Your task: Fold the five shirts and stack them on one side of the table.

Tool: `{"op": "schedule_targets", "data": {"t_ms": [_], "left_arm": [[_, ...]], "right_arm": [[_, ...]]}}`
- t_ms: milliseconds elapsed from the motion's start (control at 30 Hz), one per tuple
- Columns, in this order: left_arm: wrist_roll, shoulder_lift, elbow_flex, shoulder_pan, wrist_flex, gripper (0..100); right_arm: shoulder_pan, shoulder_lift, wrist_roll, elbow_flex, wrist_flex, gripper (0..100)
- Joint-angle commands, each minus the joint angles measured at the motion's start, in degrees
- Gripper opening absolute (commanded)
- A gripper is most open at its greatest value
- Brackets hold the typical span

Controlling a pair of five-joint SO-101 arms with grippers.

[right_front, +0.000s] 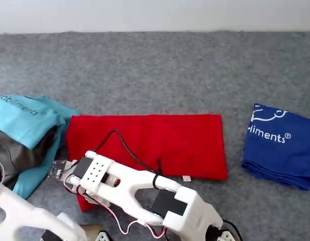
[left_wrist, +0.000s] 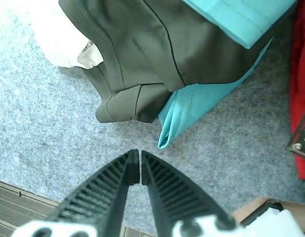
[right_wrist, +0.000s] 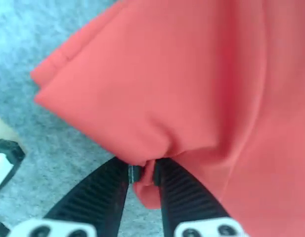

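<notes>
- Right claw [right_wrist: 142, 178] pinches an edge of the flat red fabric shirt [right_front: 170, 140], likely to fold it
- Left claw [left_wrist: 141, 168], closed on nothing, hovers beside that shirt, over the grey carpeted worktop [left_wrist: 53, 128]

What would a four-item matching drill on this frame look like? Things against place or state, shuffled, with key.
Things:
1. red shirt
2. blue shirt
3. teal shirt
4. left gripper

Place or state:
A. folded, lying apart on its own
B. shut on nothing, above the grey mat
C. edge pinched in the right gripper
D. heaped together with the dark shirt

Pairs: 1-C, 2-A, 3-D, 4-B
</notes>
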Motion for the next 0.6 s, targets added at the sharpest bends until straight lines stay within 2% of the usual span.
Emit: {"op": "schedule_targets", "data": {"t_ms": [0,200,367,567], "left_arm": [[-0.3,-1.0,-1.9,0.0,-0.4,2],[-0.3,-1.0,-1.9,0.0,-0.4,2],[-0.3,-1.0,-1.9,0.0,-0.4,2],[-0.3,-1.0,-1.9,0.0,-0.7,2]], "right_arm": [[1.0,1.5,0.7,-1.0,0.0,0.9],[7.3,-3.1,0.9,-5.6,5.0,0.9],[12.4,-8.7,4.8,-13.1,8.5,0.9],[18.3,-8.3,5.9,-16.8,5.6,0.9]]}}
